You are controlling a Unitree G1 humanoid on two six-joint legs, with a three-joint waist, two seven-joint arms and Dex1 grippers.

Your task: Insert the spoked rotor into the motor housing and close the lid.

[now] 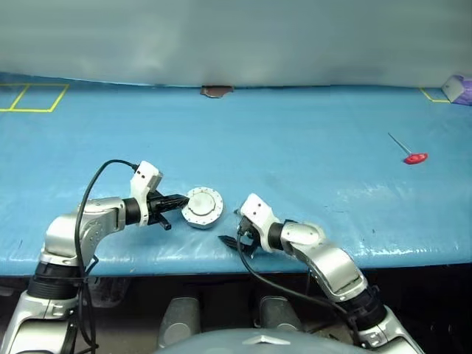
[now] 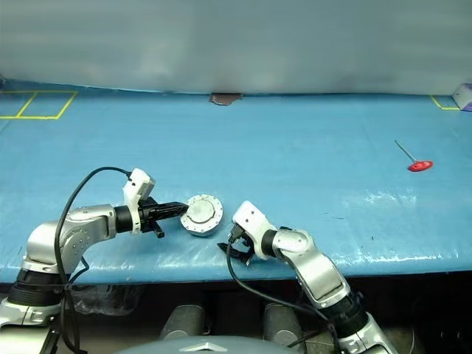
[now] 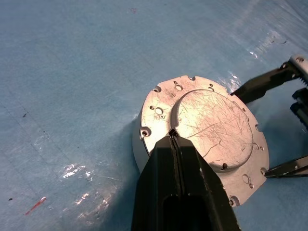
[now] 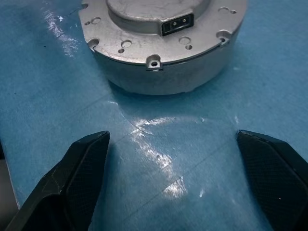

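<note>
Blue desk point(image 1: 295, 147) spanning the view, red tool point(image 1: 415, 158) far off at 2 o'clock. Assembled housing point(image 1: 202, 207) near the front edge, lid point(image 3: 211, 122) seated on top, rotor hidden, presumably inside. Left end effector point(image 1: 179, 199) pressed together, tips resting on the lid from 9 o'clock. Right end effector point(image 4: 173, 178) spread wide, empty, just short at 4 o'clock. Closing step seemingly done; next, likely the right gripper closing on the housing.
</note>
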